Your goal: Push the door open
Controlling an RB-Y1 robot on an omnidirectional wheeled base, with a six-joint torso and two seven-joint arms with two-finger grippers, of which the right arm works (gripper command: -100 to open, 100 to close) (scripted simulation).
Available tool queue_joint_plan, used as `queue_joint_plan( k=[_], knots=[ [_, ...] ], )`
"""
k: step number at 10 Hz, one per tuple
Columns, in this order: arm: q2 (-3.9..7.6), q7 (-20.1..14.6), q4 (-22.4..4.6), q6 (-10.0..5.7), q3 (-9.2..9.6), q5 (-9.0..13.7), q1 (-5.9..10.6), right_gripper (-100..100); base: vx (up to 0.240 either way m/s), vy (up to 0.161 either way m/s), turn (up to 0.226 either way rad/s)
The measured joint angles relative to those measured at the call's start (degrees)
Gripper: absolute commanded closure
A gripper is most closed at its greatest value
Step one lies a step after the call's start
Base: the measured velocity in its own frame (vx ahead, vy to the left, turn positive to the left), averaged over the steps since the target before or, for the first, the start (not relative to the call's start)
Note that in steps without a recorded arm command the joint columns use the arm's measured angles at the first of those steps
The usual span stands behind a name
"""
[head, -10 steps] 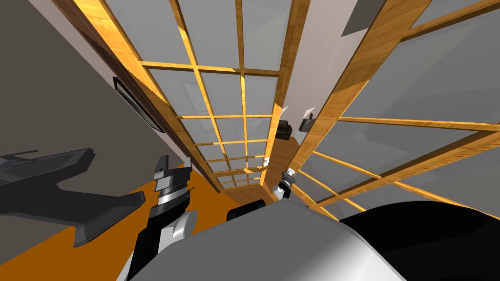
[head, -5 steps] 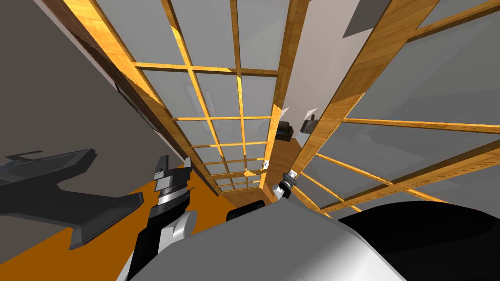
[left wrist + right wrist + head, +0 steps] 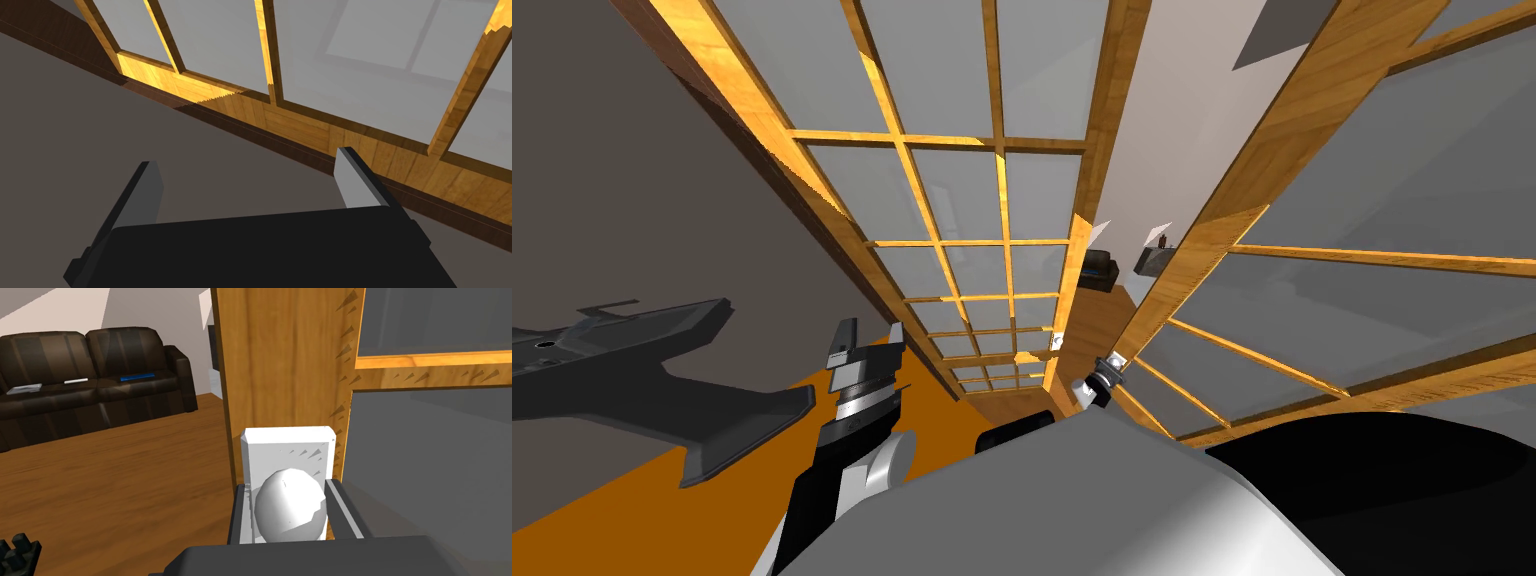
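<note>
A double door of wood bars and grey panes stands close in front of me. Its left leaf (image 3: pixel 1002 200) lies along the frame. The right leaf (image 3: pixel 1212 200) is swung away, and a gap shows between the two. My right gripper (image 3: pixel 1109 366) is at the right leaf's edge. In the right wrist view this gripper (image 3: pixel 290 495) is shut on a white round knob (image 3: pixel 290 510) set on a white plate (image 3: pixel 287 448) on the wood stile (image 3: pixel 285 363). My left gripper (image 3: pixel 864 345) is raised beside the dark wall, open and holding nothing (image 3: pixel 246 160).
Through the gap lie a brown wood floor (image 3: pixel 125 478) and a dark brown sofa (image 3: pixel 90 373) with small flat things on its seat. A dark grey wall (image 3: pixel 612 200) runs on my left, with a black angular shape (image 3: pixel 632 370) over the orange floor (image 3: pixel 612 480).
The right leaf has swung a little farther away with my right gripper on its knob, and the gap has widened. My view has shifted slightly. The left arm has stayed put.
</note>
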State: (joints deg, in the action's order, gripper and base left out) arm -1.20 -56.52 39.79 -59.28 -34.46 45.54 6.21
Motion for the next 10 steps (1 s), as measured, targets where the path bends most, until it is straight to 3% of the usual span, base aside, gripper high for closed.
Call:
queue_joint_plan(
  k=[2, 4, 9, 10],
  knots=[
    [0.62, 0.15, -0.66, -0.95, -0.31, 1.4, 0.05, 100, -0.024, -0.116, 0.162],
    [2.19, -0.18, -3.27, -3.27, -0.69, 3.37, 0.88, 100, -0.021, -0.109, 0.146],
    [2.49, 3.04, -0.12, -4.46, -2.24, 8.24, -0.47, 100, -0.026, -0.088, 0.111],
    [3.88, 2.23, -3.5, -5.75, -2.32, 8.59, 1.05, 100, -0.051, -0.087, 0.187]
  ],
)
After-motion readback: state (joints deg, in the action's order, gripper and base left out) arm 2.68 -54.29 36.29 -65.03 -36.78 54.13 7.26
